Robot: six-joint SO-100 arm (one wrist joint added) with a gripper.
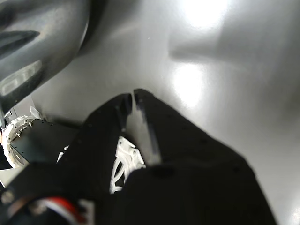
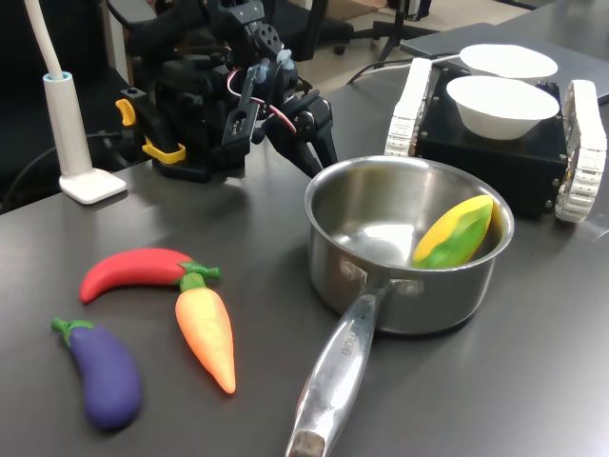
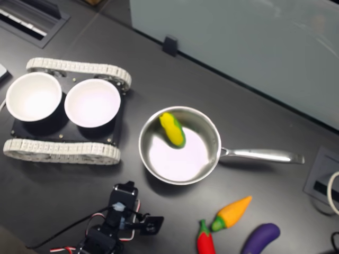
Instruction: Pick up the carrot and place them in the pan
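The orange carrot [image 2: 207, 328] with its green top lies on the dark table, just left of the pan's long handle [image 2: 335, 376] in the first exterior view. The steel pan [image 2: 428, 295] stands mid-table with a yellow-green corn cob [image 2: 457, 231] inside. In the second exterior view the carrot [image 3: 233, 211] lies below the pan [image 3: 147, 159], near its handle. My gripper [image 2: 319, 157] hovers low beside the pan's far rim, well away from the carrot. In the wrist view the black jaws of my gripper [image 1: 132, 96] stand almost together over bare table, holding nothing.
A red chili [image 2: 133, 271] touches the carrot's top, with a purple eggplant [image 2: 103, 371] nearby. Two white bowls [image 2: 500, 105] sit on a tracked black base [image 2: 585, 152] behind the pan. A white lamp foot [image 2: 86, 181] stands at the first exterior view's left.
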